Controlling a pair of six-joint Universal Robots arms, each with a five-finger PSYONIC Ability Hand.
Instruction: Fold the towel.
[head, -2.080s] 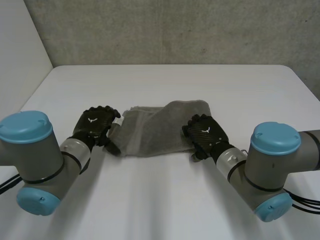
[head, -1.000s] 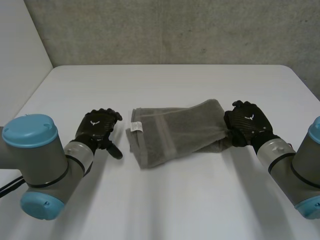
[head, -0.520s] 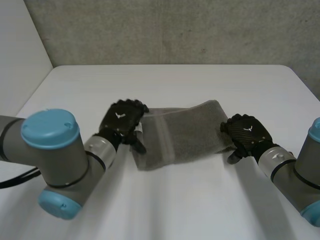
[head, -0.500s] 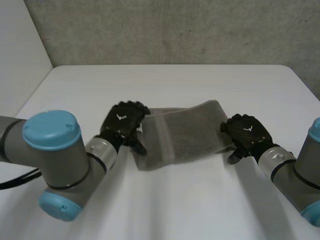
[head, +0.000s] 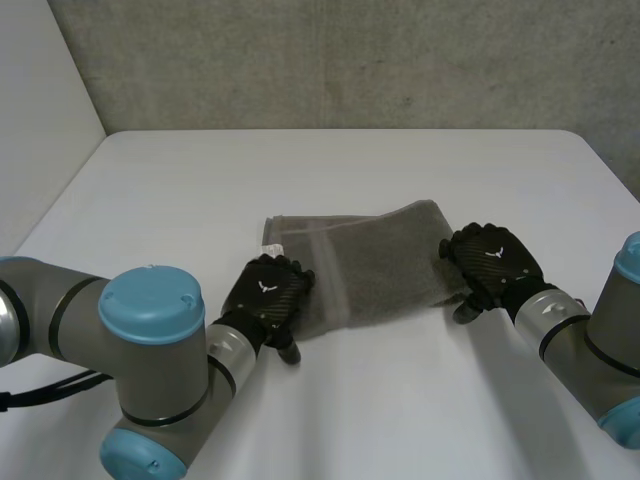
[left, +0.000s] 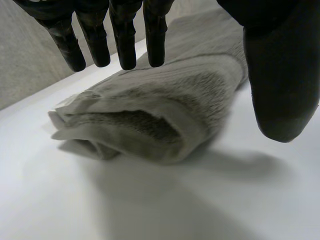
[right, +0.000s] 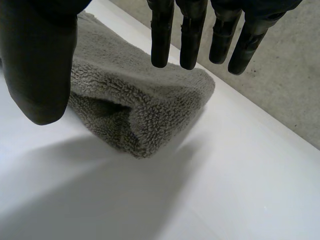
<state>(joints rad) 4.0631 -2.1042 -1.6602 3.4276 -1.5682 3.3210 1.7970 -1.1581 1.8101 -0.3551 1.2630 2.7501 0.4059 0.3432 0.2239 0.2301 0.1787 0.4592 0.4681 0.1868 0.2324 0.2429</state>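
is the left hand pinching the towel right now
No, the left hand has straight fingers above the towel end, thumb held apart, clamping nothing.

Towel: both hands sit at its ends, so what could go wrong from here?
The left hand is open over the towel's layered end; a grasp may catch just the top layer and open the fold. The right hand is open too, with nothing pinned, so the towel could slide.

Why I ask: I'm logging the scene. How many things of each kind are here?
Towels: 1, the grey towel
Tables: 1, the white table
Hands: 2, the left hand and the right hand
Total: 4
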